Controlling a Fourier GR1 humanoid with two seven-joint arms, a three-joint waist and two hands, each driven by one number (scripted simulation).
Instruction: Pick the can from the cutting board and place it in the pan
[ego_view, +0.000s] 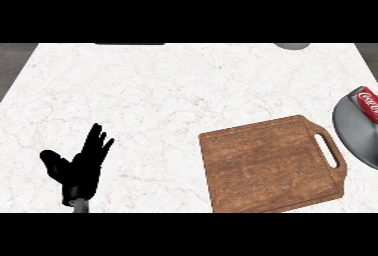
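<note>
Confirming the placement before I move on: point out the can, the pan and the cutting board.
red soda can (369, 102): head view, its side label.
pan (354, 132): head view, bare grey inside.
cutting board (269, 162): head view, middle of its top.

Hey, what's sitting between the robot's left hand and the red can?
Head view: a strip of counter, then the wooden cutting board, nothing on it. The can lies beyond, in the pan.

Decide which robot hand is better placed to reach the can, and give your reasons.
Probably the right: the can lies in the pan at the view's right edge. The left robot hand rests open at the lower left, with the board between. The right robot hand is out of view, though.
</note>
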